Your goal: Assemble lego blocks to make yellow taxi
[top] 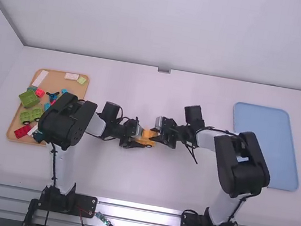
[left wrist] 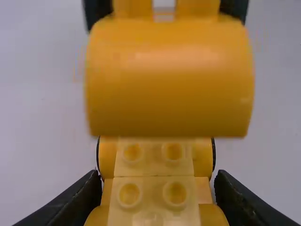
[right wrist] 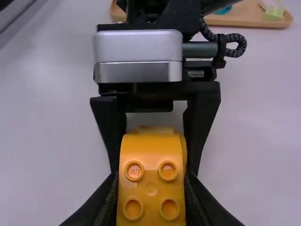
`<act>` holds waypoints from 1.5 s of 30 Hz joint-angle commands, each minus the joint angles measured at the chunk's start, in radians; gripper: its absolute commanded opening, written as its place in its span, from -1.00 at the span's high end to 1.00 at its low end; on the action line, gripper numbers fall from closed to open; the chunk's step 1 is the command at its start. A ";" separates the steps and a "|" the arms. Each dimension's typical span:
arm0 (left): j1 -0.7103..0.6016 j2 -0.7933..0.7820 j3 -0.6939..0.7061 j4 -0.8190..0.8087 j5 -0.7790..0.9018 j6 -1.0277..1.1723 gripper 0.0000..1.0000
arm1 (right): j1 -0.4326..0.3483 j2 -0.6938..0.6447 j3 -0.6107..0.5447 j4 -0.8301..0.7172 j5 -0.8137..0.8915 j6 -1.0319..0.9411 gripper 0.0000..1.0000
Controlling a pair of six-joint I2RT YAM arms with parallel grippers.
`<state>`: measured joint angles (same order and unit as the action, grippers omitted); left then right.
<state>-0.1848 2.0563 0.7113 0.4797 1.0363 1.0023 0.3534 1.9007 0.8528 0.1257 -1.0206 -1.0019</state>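
High view. Landmark: the yellow blocks [top: 146, 138], near mid-table, between the two gripper ends. Left gripper [top: 136, 138] at their left side; right gripper [top: 157, 134] at their right side. Well to the left of the yellow blocks: a wooden tray [top: 12, 132] holding two large green blocks [top: 29, 98], a red block [top: 22, 131], a white block [top: 40, 78] and smaller coloured pieces. Well to the right of them: a blue tray [top: 265, 145].

Left wrist view. Left gripper pinches a studded yellow base [left wrist: 153, 202], one finger against each side. Studs show at two levels. A curved yellow block [left wrist: 169, 80] covers part of the view over the base; whether the two pieces are joined cannot be told.

Right wrist view. Right gripper pinches the curved yellow block, a finger along each side; four round studs visible on its face. Beyond it, the left gripper's black fingers [right wrist: 202, 122] stand either side of more yellow. The wooden tray's edge lies farther off, beyond the yellow blocks.
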 commanded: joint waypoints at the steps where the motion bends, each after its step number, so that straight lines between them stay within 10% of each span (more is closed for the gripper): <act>1: -0.005 0.011 0.008 -0.002 0.022 -0.008 -0.08 | 0.015 0.049 0.054 -0.022 -0.001 0.010 0.95; 45: -0.005 0.011 0.008 -0.025 0.021 -0.007 -0.02 | 0.122 0.151 0.148 -0.108 0.153 0.018 1.00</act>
<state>-0.1741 2.0560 0.7136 0.4652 1.0298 1.0023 0.4412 2.0224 0.9958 0.0246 -0.9394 -0.9947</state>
